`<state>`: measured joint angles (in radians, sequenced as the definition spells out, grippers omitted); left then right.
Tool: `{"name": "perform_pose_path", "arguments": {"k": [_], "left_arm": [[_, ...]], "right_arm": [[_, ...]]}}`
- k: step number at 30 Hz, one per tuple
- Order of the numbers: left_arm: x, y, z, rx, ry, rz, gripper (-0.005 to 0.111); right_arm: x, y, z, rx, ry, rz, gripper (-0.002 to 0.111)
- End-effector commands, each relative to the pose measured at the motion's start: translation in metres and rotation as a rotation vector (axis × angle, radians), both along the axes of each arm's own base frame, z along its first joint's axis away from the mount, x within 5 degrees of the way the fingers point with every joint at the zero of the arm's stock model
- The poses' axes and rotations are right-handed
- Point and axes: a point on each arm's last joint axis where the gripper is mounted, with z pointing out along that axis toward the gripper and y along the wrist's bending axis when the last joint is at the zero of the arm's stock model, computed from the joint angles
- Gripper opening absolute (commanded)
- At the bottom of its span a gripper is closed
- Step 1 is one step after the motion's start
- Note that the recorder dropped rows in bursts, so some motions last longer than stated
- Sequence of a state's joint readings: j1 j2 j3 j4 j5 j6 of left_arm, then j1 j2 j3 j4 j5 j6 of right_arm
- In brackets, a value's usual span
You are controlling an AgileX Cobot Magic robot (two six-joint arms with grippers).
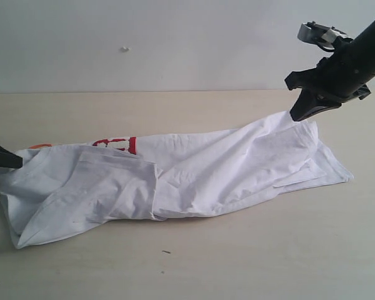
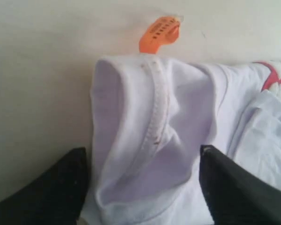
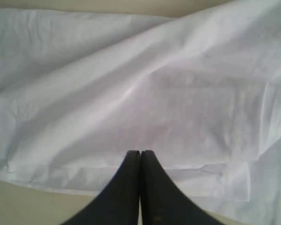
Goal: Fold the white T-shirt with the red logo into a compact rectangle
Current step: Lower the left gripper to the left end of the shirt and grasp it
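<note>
On the table, the white T-shirt lies folded lengthwise, running left to right. The left gripper is at its left end, jaws wide, straddling the collar and gripping nothing. The orange tag pokes out beyond. The red logo partly shows on the far edge. Farther right, the right gripper is closed, holding nothing above the shirt's right end.
</note>
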<state>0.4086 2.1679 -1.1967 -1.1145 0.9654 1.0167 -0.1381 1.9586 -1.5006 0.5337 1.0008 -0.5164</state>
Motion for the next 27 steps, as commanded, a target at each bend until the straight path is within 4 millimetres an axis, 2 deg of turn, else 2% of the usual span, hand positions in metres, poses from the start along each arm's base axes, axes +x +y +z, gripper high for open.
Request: {"name": "perform_pose_path", "arguments": {"k": [1,6,11,15,18,23,26,27], "left_arm": [[0.0,-0.002,-0.001,-0.003,-0.014,-0.033,0.061],[0.0,-0.009,-0.003,0.015,-0.009,-0.076,0.034],[0.0,-0.013,-0.002,0.019,-0.022,-0.11,0.0],[0.001,-0.013,0.007,0.025,-0.045,-0.109,0.0],[0.002,-0.011,0.025,0.069,-0.088,-0.113,0.0],[0.004,-0.008,0.066,0.178,-0.118,-0.139,0.0],[0.003,-0.012,0.084,0.232,-0.128,-0.123,0.0],[0.004,-0.02,0.089,0.229,-0.143,-0.133,0.0]], "right_arm": [[0.0,0.0,0.002,-0.001,-0.013,0.007,0.0],[0.0,0.0,0.002,-0.001,-0.013,0.007,0.0],[0.0,0.0,0.002,-0.001,-0.013,0.007,0.0],[0.0,0.0,0.002,-0.001,-0.013,0.007,0.0],[0.0,0.0,0.002,-0.001,-0.013,0.007,0.0],[0.001,0.0,0.003,0.007,-0.016,0.003,0.0],[0.001,0.0,0.003,0.01,-0.017,0.001,0.0],[0.001,0.001,0.003,0.014,-0.015,0.001,0.0]]}}
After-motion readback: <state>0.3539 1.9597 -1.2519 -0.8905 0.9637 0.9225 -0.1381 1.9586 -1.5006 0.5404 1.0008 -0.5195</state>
